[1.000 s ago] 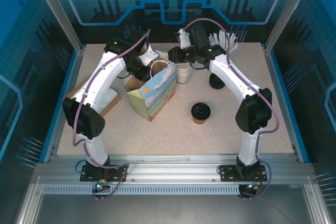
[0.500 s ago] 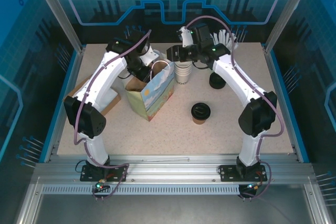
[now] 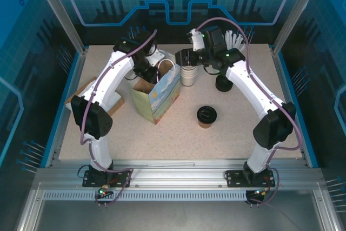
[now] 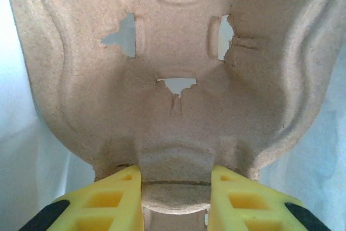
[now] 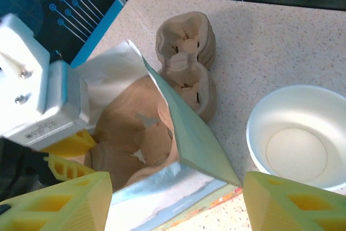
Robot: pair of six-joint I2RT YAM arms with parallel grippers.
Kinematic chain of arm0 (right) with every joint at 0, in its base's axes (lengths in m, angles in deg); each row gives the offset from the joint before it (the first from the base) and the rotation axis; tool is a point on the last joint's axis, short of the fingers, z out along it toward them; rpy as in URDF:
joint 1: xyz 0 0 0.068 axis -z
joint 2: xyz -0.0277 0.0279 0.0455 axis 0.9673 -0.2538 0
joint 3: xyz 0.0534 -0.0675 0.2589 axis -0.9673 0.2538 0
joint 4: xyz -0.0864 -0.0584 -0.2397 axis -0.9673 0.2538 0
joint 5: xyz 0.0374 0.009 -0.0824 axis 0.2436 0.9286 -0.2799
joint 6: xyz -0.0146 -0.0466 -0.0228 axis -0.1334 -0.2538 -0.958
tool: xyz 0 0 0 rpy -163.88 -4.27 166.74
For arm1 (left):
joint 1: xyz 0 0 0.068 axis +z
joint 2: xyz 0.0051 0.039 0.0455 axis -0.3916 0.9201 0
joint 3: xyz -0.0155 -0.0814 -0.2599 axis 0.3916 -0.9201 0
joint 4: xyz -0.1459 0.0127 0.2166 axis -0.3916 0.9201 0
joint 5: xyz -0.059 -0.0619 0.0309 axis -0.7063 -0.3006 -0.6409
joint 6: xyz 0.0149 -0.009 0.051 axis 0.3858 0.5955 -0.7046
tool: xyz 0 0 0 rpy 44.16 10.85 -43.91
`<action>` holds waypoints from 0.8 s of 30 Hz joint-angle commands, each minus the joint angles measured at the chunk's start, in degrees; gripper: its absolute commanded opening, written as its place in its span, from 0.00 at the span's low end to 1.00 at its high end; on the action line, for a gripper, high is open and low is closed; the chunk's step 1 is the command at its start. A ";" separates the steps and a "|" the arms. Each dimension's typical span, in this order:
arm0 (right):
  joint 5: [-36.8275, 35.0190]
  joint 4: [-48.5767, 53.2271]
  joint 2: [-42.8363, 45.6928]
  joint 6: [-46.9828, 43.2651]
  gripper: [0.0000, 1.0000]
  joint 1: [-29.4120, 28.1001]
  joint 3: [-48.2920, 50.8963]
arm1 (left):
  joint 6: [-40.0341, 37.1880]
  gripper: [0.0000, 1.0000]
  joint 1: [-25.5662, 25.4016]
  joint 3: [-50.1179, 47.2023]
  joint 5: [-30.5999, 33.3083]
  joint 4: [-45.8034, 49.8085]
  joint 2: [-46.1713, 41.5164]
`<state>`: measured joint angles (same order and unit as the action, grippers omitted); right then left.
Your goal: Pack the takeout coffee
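Observation:
The takeout coffee [image 3: 206, 116], a brown cup under a black lid, stands alone on the table right of a paper gift bag [image 3: 158, 94]. The bag [image 5: 201, 147] is open-mouthed, and a brown pulp cup carrier [image 4: 173, 79] lies inside it [image 5: 130, 133]. My left gripper [image 4: 175, 187] reaches into the bag from above [image 3: 153, 67] and is shut on a tab of that carrier. My right gripper [image 5: 175, 204] hovers open over the bag's right rim [image 3: 183, 58], holding nothing.
A stack of white paper cups [image 3: 188, 75] stands just right of the bag, its top cup empty [image 5: 297, 139]. A loose black lid [image 3: 223, 83] lies further right. More pulp carriers [image 5: 186, 52] lie behind the bag [image 3: 89, 94].
My right gripper has opened wide and its arm has swung outward to the right. The left arm has stayed over the bag with the carrier.

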<state>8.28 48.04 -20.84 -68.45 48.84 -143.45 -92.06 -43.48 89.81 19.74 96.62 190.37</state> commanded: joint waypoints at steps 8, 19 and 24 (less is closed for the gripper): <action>0.28 -1.14 5.93 -2.33 0.69 0.35 5.44 | 3.84 0.30 -0.14 -2.61 -0.23 -2.73 -0.81; 12.54 -5.75 12.94 -8.55 0.72 -1.79 9.89 | 3.51 0.30 -0.10 -2.78 -0.31 -3.33 -2.13; 14.71 -4.26 8.36 -10.93 0.69 -5.18 2.75 | 3.40 0.30 -0.09 -2.36 -0.27 -3.18 -2.32</action>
<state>19.39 44.67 -10.22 -76.56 45.67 -136.72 -89.22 -43.48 87.23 19.70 93.56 190.35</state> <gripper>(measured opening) 0.702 0.306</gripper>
